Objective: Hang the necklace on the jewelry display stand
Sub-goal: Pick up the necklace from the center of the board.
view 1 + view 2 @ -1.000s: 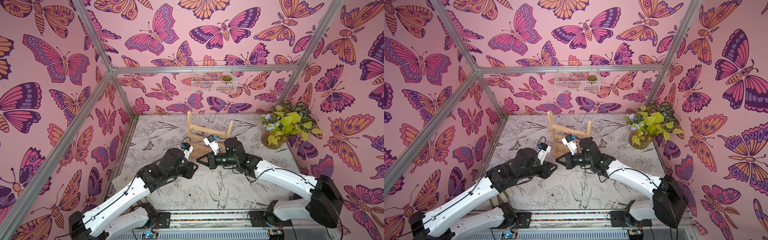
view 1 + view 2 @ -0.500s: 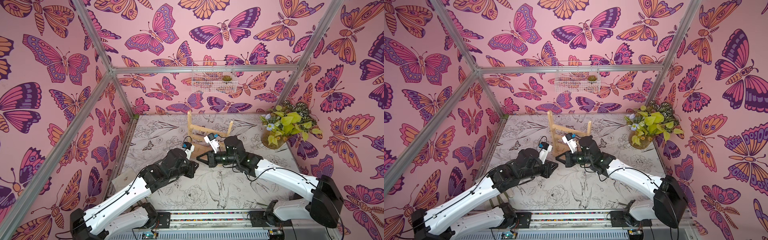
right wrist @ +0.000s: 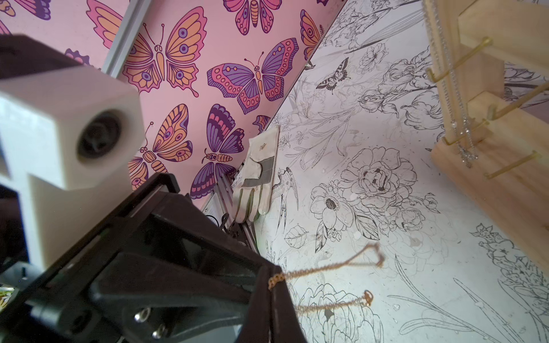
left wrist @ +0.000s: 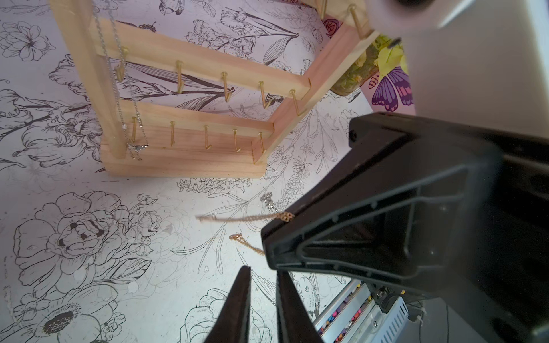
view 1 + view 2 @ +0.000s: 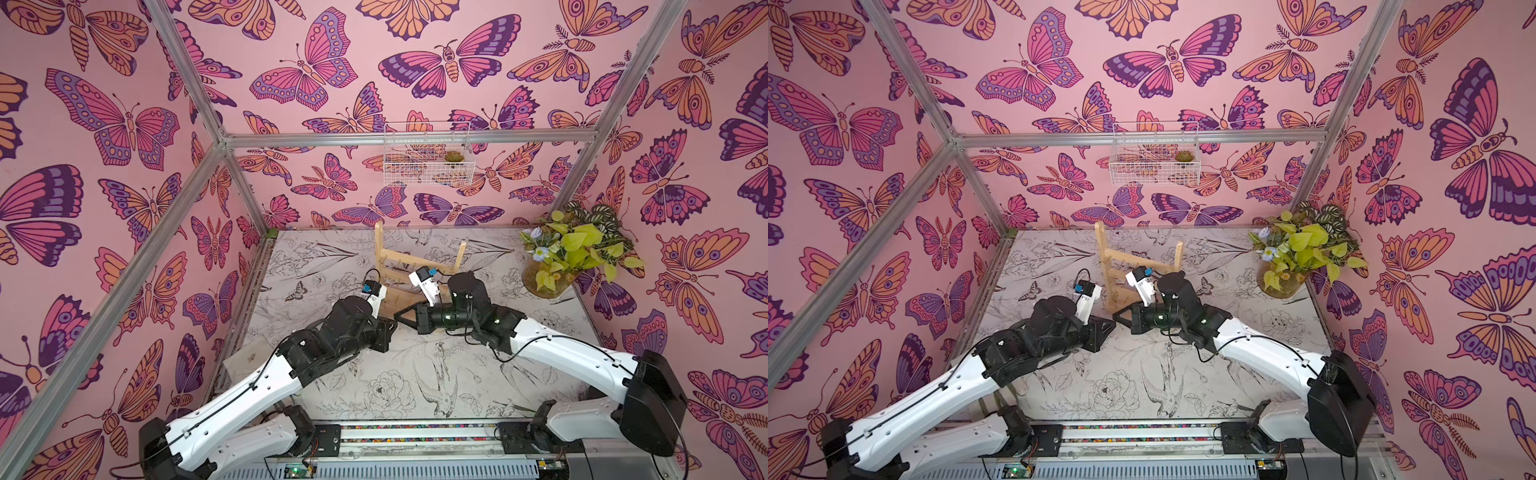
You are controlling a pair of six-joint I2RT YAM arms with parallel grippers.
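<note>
The necklace (image 3: 329, 267) is a thin gold chain pinched in my right gripper (image 3: 271, 271), which is shut on it; a loop and a loose clasp end hang out over the table. In the left wrist view the necklace (image 4: 246, 218) dangles from the right gripper's tip, just beyond my left gripper (image 4: 263, 270). The left jaws stand narrowly open with nothing between them. In both top views the two grippers meet tip to tip, left gripper (image 5: 390, 324) against right gripper (image 5: 397, 318), just in front of the jewelry display stand (image 5: 415, 266); in a top view the stand (image 5: 1133, 266) leans.
A silver chain (image 4: 130, 118) hangs from the stand's end hooks. A potted plant (image 5: 577, 253) stands at the back right. A white wire basket (image 5: 428, 164) hangs on the back wall. A pale glove (image 3: 258, 175) lies by the left wall.
My left gripper has edged forward toward the right gripper's tip and its jaws have narrowed. The right gripper has held still with the chain.
</note>
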